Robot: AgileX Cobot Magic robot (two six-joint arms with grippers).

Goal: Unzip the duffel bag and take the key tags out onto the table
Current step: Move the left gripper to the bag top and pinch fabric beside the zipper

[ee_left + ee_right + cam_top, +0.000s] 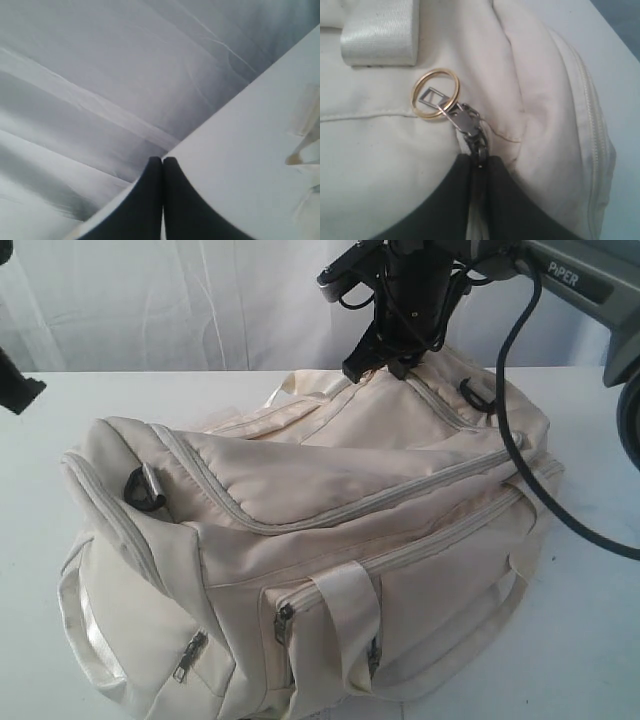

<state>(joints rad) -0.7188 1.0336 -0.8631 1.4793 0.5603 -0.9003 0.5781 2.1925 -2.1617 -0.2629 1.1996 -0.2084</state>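
Plain white table (590, 640) bearing a cream fabric duffel bag (330, 540)

Right gripper's (477, 167) dark fingers (445, 200) clamp the grey metal zipper pull (479, 148) beside a gold ring (436, 93). Left gripper's (162, 167) fingers are pressed together, holding nothing, near the table edge, well apart from the bag.

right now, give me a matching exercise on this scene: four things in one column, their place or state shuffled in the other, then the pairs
Column one
1. left pincer
2. right pincer
3. gold ring
4. black D-ring

Column two
a. threaded through the zipper pull
b. shut on nothing, away from the duffel bag
c. on the bag's end panel
d. shut on the zipper slider atop the bag

Pairs: 1-b, 2-d, 3-a, 4-c
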